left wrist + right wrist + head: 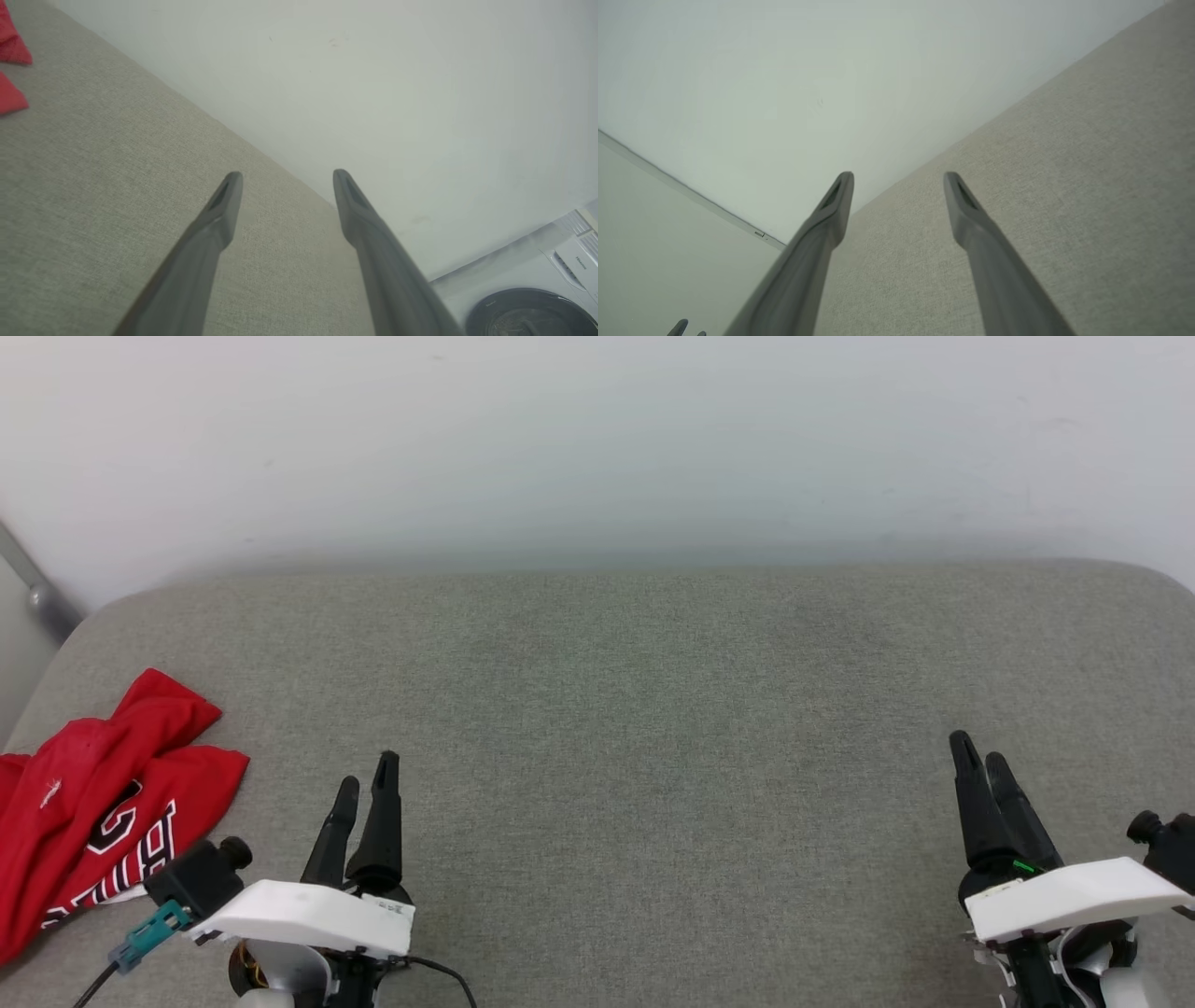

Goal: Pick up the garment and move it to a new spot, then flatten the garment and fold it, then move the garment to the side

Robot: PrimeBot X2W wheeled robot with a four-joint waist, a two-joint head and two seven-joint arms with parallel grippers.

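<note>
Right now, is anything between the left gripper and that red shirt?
Nothing visible does. The garment lies crumpled at the left edge of the grey surface; only bare surface separates it from the open left gripper.

The garment was soft, matt red cloth, creased; the grey surface was coarse woven fabric; the left end effector and right end effector looked like smooth, dull dark plastic; the wall was smooth, matt.

Left arm and right arm are held above the surface, jaws parted (both empty), pointing forward.
</note>
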